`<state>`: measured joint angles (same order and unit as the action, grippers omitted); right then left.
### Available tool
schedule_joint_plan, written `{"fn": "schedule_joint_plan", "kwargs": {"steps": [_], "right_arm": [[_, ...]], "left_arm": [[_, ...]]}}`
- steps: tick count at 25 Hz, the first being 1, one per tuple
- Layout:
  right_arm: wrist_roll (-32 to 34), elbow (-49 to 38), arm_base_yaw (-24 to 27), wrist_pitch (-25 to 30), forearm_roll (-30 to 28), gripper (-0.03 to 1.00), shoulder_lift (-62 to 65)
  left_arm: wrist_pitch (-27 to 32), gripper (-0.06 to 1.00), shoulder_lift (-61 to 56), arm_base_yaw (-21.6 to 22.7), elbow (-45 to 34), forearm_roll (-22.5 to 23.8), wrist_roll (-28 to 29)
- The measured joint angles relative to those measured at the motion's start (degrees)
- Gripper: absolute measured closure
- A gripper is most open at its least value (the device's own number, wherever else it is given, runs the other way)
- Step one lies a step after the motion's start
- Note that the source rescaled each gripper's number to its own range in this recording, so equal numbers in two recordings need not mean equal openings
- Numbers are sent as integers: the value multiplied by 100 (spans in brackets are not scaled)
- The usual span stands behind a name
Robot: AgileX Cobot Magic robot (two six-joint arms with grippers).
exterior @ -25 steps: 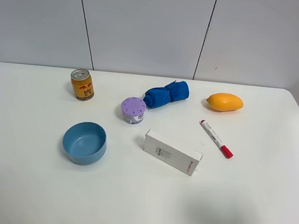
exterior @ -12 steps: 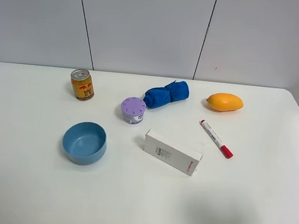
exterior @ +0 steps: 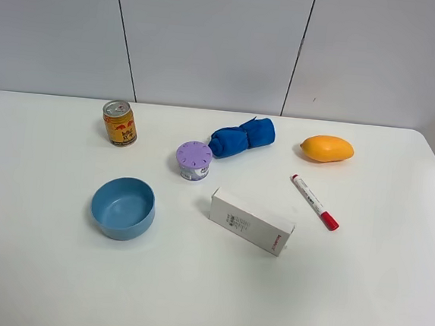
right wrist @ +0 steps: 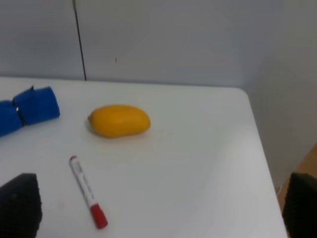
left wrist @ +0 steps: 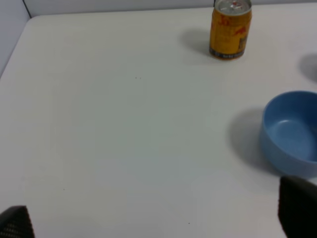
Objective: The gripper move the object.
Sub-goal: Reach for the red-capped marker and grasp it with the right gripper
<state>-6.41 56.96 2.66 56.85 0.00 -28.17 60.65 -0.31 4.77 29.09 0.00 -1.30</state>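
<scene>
The white marker pen (exterior: pixel 315 202) with a red cap lies flat on the white table (exterior: pixel 359 290), right of centre, its cap toward the front. It also shows in the right wrist view (right wrist: pixel 87 191), in front of the mango. No arm or gripper shows in the exterior high view. My right gripper (right wrist: pixel 161 206) is open and empty, its black fingertips (right wrist: pixel 20 203) wide apart, back from the pen. My left gripper (left wrist: pixel 153 220) is open and empty, its fingertips (left wrist: pixel 297 213) wide apart near the blue bowl (left wrist: pixel 292 131).
A white box with small red lettering near one end (exterior: pixel 251 221) lies left of the pen. A blue bowl (exterior: pixel 123 207), yellow can (exterior: pixel 120 122), purple-lidded tub (exterior: pixel 193 161), blue cloth roll (exterior: pixel 242 137) and mango (exterior: pixel 326 148) stand around. The table's right edge (right wrist: pixel 257 148) is close.
A faint shadow on the table at the front right has gone. None of the objects has moved.
</scene>
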Motion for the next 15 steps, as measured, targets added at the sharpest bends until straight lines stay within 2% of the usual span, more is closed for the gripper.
{"fn": "schedule_joint_plan", "kwargs": {"steps": [4,9,15], "right_arm": [[-62,1099,0,148,148,-3,-1293],[-588,2235,0,676,528,-2,-3015],[-898,2877,-157,1045,786,2,-4801]], "left_arm": [[0,-6,0,0,0,0,0],[0,-6,0,0,0,0,0],[0,-6,0,0,0,0,0]]}}
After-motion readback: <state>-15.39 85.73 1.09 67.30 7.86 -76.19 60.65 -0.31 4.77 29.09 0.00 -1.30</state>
